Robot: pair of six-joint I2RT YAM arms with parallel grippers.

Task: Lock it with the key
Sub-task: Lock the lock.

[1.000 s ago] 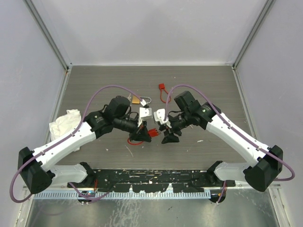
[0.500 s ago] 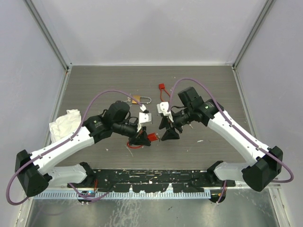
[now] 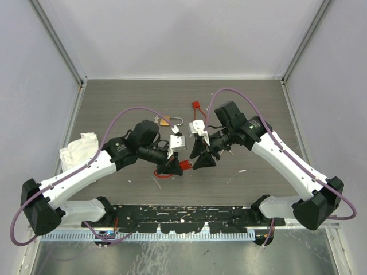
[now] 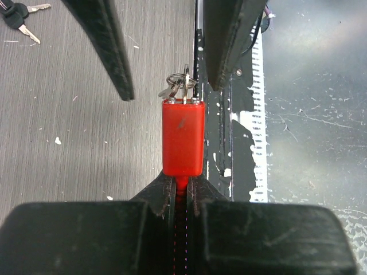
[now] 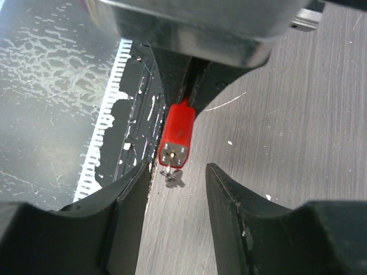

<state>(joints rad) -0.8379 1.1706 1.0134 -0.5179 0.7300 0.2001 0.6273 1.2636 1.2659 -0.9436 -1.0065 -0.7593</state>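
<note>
My left gripper (image 4: 182, 179) is shut on the thin red end of a red padlock (image 4: 182, 137), holding it well above the table (image 3: 114, 103). A small silver key on a ring (image 4: 180, 86) sticks out of the padlock's far end. My right gripper (image 5: 176, 167) faces that end, open, with its fingers (image 5: 123, 212) on either side of the ringed key (image 5: 172, 176) and not touching it. From above, the padlock (image 3: 184, 165) sits between my left gripper (image 3: 174, 166) and right gripper (image 3: 199, 158). A bunch of dark-headed keys (image 4: 16, 12) lies apart on the table.
A brass padlock (image 3: 166, 120) lies behind the left arm. A small red lock with a red cable (image 3: 195, 105) lies at centre back, and a crumpled white cloth (image 3: 80, 146) at the left. The black base rail (image 3: 183, 217) runs along the near edge.
The right gripper's jaws have narrowed and have come in around the padlock's key end. The left gripper still holds the red padlock, shifted slightly.
</note>
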